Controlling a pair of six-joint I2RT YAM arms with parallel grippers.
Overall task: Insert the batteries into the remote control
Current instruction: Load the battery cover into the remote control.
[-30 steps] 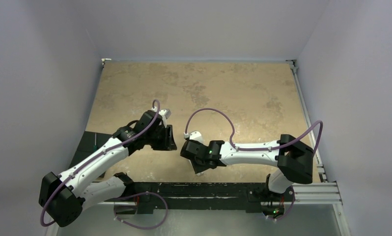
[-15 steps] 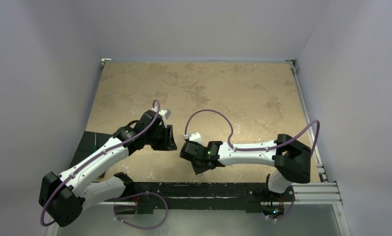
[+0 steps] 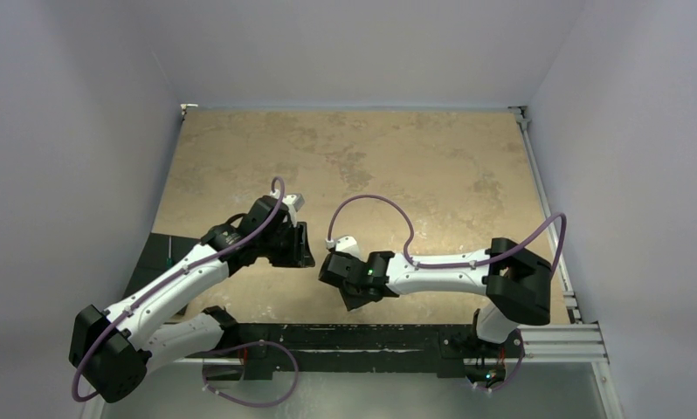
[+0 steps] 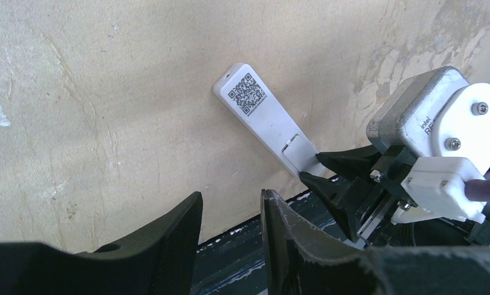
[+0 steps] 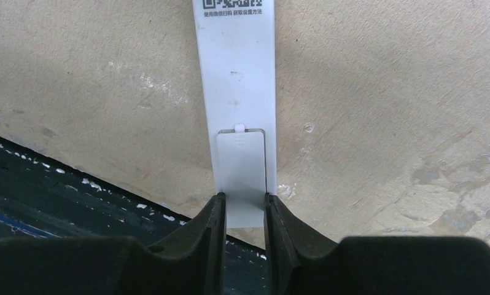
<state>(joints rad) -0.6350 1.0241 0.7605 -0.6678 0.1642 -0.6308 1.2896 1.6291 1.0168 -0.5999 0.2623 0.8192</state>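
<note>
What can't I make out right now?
The batteries: in no view.
The remote control: in the right wrist view its near end is hidden between the right gripper fingers, and its far end is cut off by the top edge.
Its front: turned down, unseen.
Top view: remote control hidden beneath the right gripper.

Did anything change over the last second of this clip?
The right arm crept slightly left toward the left arm, with the right end effector clamped on the remote control at its cover end. The left arm and the open, empty left end effector stayed put.

Remote control near end hidden — right pincer.
</note>
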